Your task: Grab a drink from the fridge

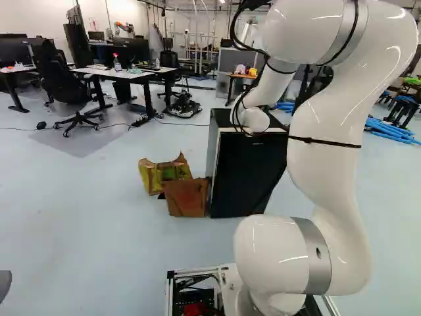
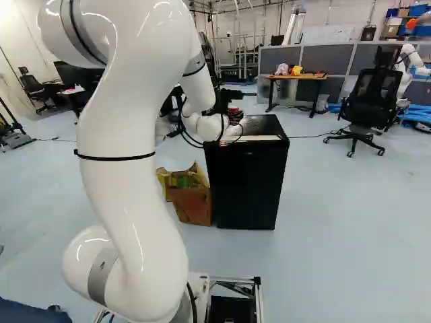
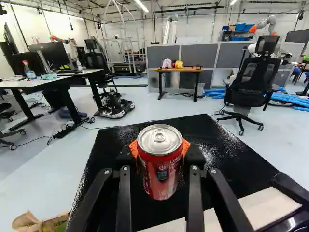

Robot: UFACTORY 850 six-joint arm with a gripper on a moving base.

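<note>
While poised over the black fridge, held the red can upright in the hand, pinched between 2 orange pads; likely squeezed both sides to prevent tipping or slipping.

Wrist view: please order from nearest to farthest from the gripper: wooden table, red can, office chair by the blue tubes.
1. Red can: held between the jaws.
2. Office chair: on the floor beyond the fridge.
3. Wooden table: farther ahead, by the grey partitions.
</note>
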